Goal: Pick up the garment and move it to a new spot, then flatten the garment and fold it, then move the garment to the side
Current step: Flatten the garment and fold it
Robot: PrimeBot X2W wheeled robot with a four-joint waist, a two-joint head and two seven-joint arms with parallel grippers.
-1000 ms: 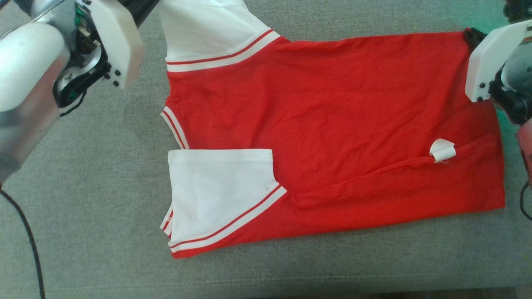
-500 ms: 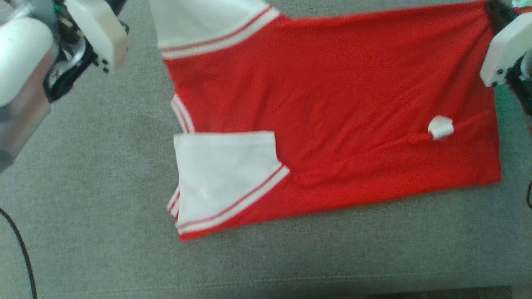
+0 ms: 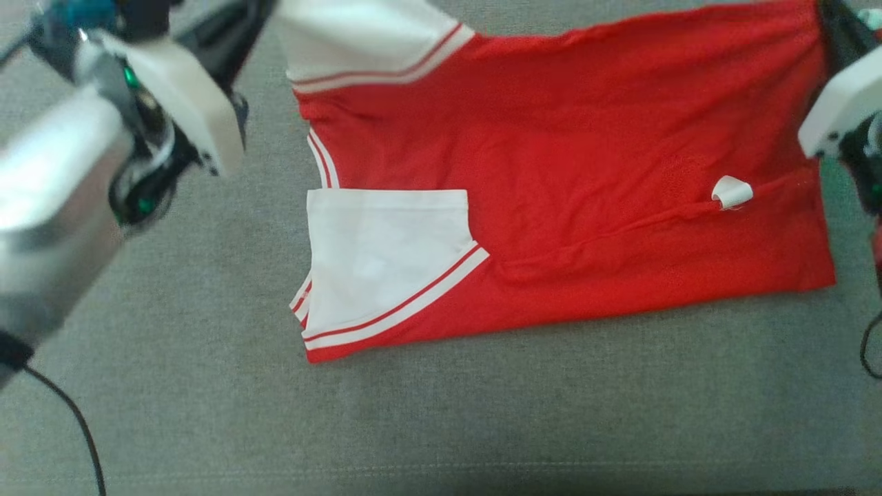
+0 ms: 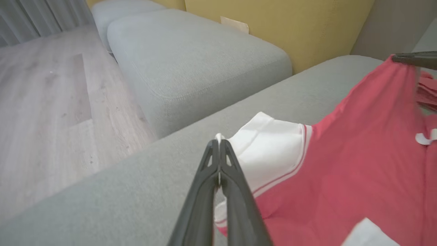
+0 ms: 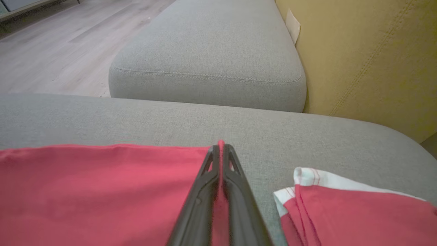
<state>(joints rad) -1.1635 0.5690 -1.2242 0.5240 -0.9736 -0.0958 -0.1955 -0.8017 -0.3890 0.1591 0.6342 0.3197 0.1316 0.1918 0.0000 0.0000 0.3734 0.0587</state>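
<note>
Your garment (image 3: 586, 172) lies spread on the cushion (image 3: 207, 413) — left gripper (image 4: 218, 140) at its far sleeve corner, right gripper (image 5: 221, 146) at its far hem corner.

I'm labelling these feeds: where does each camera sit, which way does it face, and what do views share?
Head view: on the head, looking down at the red-and-white garment on the grey seat; left arm and right arm at upper corners.
Left wrist view: on the left wrist, along the left pincer, shut on the white sleeve.
Right wrist view: on the right wrist, along the right pincer, shut on the red edge.
Shared: both wrist views show the neighbouring grey cushion and yellow backrest.
</note>
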